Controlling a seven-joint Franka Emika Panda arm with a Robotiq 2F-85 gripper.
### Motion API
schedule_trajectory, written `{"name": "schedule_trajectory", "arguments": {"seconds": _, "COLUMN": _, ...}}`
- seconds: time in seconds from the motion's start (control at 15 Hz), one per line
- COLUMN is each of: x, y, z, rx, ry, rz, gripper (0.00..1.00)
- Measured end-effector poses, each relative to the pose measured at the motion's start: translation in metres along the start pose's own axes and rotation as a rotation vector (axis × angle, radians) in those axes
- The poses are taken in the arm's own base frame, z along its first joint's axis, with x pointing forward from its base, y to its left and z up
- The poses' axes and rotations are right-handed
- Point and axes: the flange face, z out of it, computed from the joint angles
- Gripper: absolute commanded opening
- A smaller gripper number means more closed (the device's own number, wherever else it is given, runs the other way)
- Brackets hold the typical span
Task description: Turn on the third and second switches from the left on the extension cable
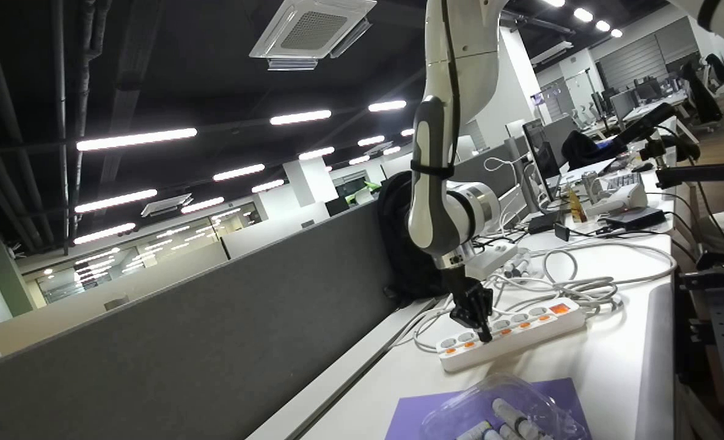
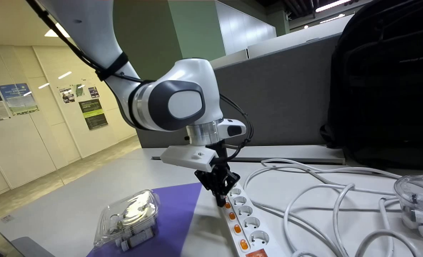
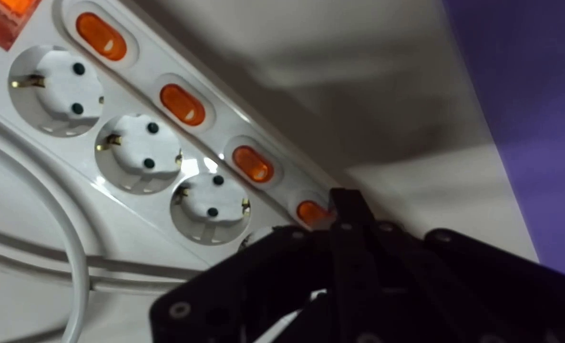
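Note:
The extension cable (image 1: 514, 347) is a white power strip on the white desk, also in the other views (image 2: 232, 235) (image 3: 134, 102). Orange switches (image 3: 182, 104) run along one edge beside round sockets (image 3: 210, 208). My gripper (image 1: 485, 335) points down at the strip, its fingers together with nothing visible between them. In an exterior view (image 2: 221, 203) and the wrist view (image 3: 348, 194) the fingertips are at a partly covered switch (image 3: 312, 212). In an exterior view two switches (image 1: 459, 347) show left of the fingertips. I cannot tell whether the tips touch the switch.
A purple sheet (image 2: 182, 210) with a clear plastic box (image 2: 127, 217) of small bottles lies beside the strip. White cords (image 1: 588, 293) loop behind it. A grey partition (image 2: 279, 103) and a black backpack (image 2: 386, 89) stand at the back. A clear round container (image 2: 420, 203) is nearby.

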Motion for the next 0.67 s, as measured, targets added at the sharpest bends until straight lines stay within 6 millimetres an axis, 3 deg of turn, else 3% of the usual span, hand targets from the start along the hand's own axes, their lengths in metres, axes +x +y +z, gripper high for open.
{"name": "schedule_trajectory", "arguments": {"seconds": 0.67, "x": 0.0046, "y": 0.0028, "z": -0.0013, "rx": 0.034, "ry": 0.031, "rz": 0.041, "gripper": 0.0}}
